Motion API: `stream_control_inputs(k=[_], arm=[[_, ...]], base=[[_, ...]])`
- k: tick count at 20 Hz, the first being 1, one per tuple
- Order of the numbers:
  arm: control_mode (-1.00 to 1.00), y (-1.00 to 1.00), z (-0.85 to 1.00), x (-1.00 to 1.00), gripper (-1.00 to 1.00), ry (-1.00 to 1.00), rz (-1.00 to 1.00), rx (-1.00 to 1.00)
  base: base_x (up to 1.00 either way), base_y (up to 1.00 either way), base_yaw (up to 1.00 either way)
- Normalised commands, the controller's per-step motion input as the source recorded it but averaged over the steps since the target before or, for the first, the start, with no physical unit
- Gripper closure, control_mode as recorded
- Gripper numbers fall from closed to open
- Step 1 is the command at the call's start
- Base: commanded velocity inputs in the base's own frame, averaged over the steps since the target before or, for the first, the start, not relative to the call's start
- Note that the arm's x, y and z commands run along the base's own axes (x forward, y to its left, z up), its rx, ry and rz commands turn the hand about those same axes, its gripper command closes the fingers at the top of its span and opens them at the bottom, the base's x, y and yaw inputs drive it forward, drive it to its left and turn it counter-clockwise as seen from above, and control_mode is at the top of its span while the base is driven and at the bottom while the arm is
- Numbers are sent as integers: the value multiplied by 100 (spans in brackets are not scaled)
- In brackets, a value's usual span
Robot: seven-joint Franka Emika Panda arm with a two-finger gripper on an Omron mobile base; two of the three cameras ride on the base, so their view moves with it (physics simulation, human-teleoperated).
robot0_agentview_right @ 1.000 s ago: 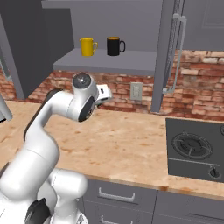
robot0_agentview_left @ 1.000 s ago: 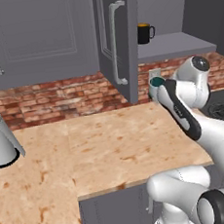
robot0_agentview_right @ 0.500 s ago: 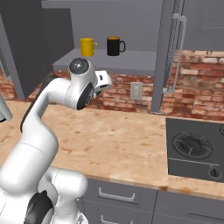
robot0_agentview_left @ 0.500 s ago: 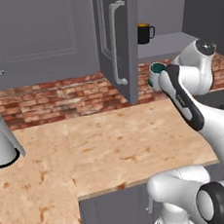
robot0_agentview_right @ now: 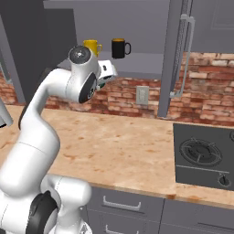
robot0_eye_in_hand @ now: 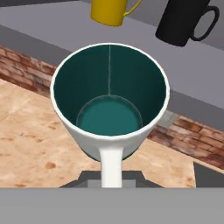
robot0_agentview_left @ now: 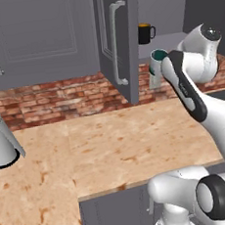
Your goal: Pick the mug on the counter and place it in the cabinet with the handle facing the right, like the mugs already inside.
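gripper [robot0_eye_in_hand: 111,177] clamped tight on mug [robot0_eye_in_hand: 109,100] by its handle [robot0_eye_in_hand: 111,166]. mug's risen since a second ago, now near cabinet [robot0_agentview_left: 121,39] shelf front edge; next is placing it handle right.

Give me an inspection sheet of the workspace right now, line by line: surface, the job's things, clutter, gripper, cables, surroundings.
Surface: the counter, tan marbled stone, runs under the arm.
Job's things: the mug, white with teal inside, is off the counter and raised near the shelf of the cabinet; its handle points toward the hand camera. The cabinet door stands open.
Clutter: a black mug and a yellow mug sit on the shelf; a paper towel roll stands at the counter's left.
Gripper: the gripper is shut on the mug.
Cables: nothing seen.
Surroundings: brick backsplash, wall outlet, stove burner.
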Motion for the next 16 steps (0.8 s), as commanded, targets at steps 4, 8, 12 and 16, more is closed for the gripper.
stream_control_inputs(k=[4,8,12,16], arm=[[-100,0,23,0,100,-5,0,0],[-100,0,22,0,100,-6,0,0],[-100,-1,18,7,100,-6,0,0],[-100,-5,6,24,100,-1,0,0]], base=[[0,0,0],[0,0,0],[0,0,0],[0,0,0]])
